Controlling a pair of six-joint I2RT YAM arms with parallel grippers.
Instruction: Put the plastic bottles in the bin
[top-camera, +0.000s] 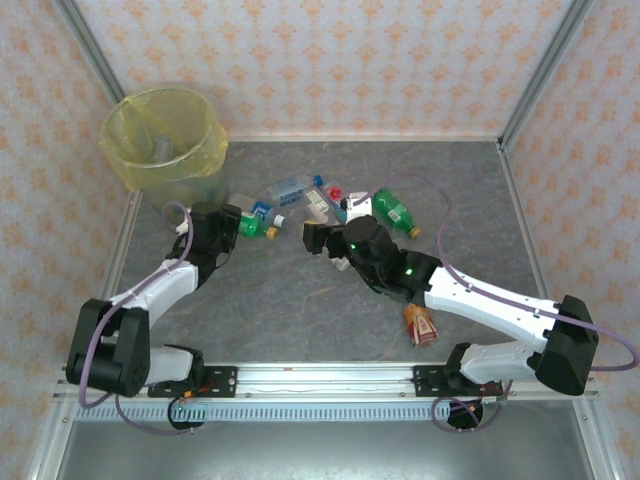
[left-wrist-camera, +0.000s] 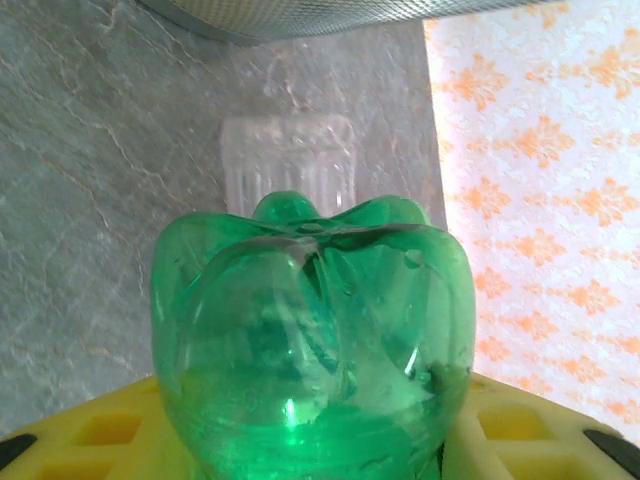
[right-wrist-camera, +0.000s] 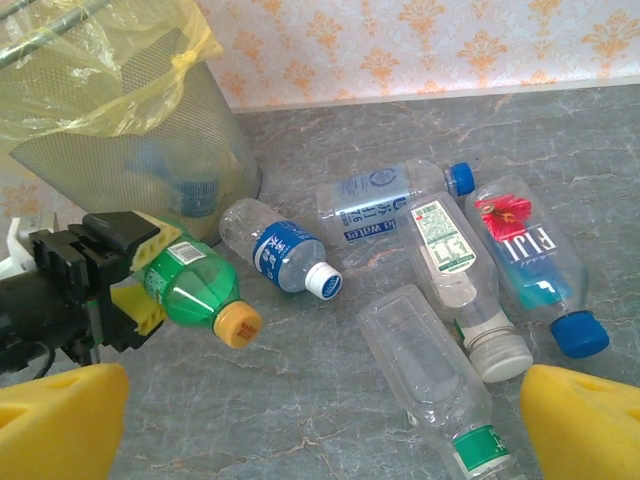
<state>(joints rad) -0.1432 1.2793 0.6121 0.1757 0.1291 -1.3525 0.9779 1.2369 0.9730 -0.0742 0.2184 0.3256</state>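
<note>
Top external view has the bin (top-camera: 165, 140), lined with a yellow bag, at the far left corner of the table (top-camera: 300, 310). A pale, clear-looking shape lies inside it. From the right wrist a bluish blur shows through its mesh wall, too vague to name.

Just beside the bin, the left gripper (top-camera: 238, 226) has its jaws closed on the base of a green bottle (right-wrist-camera: 195, 285), whose yellow cap points away from the bin.

The right gripper (top-camera: 318, 238) stands wide open with nothing between its jaws, above the table near the middle. Close in front of it lie the loose clear bottles (right-wrist-camera: 430, 240), several with blue caps or labels, touching or overlapping one another.

A second green bottle (top-camera: 393, 212) lies beside the right arm. An orange-red bottle (top-camera: 421, 323) lies alone near the front edge, well apart from the bin.
</note>
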